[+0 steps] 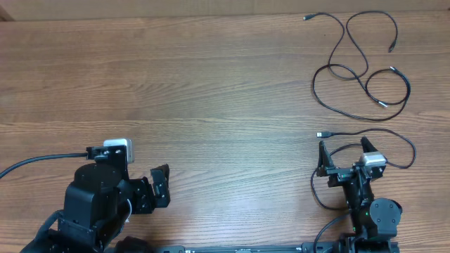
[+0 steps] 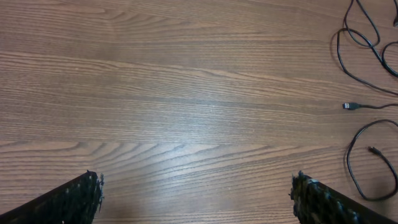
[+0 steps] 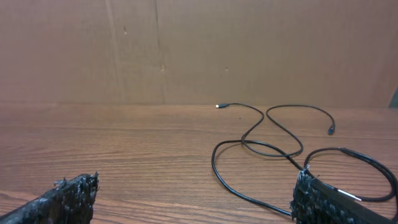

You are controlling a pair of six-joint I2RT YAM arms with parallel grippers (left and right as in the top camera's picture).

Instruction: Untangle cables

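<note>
Overhead: cables (image 1: 362, 70) at right, one partly hidden behind right claw (image 1: 344, 153); right claw, left claw (image 2: 196, 186) both spread apart.

Black cables (image 2: 350, 106) lie right of the wide-spread left end effector (image 2: 196, 183).

Left wrist view: cables (image 2: 347, 149) are being cut off by the right edge. Overhead: the nearest cable (image 1: 323, 133) is being partly hidden under the right gripper (image 1: 344, 147); plug types are being lost, too small. Right wrist view: one cable (image 3: 213, 163) is being hidden behind the right-hand finger (image 3: 318, 200).
</note>
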